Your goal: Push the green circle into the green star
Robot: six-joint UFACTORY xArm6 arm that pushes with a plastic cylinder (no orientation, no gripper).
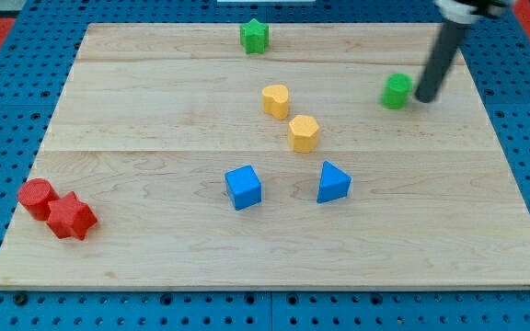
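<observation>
The end effector, a plain rod with no jaws to open or close, has its tip just right of the green circle at upper right of the table; the green star lies well apart, up-left.

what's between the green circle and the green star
Nothing: in the camera view the stretch of board from the green circle to the green star is bare. My tip sits just right of the circle.

A lab: wooden board on blue pegboard.
</observation>
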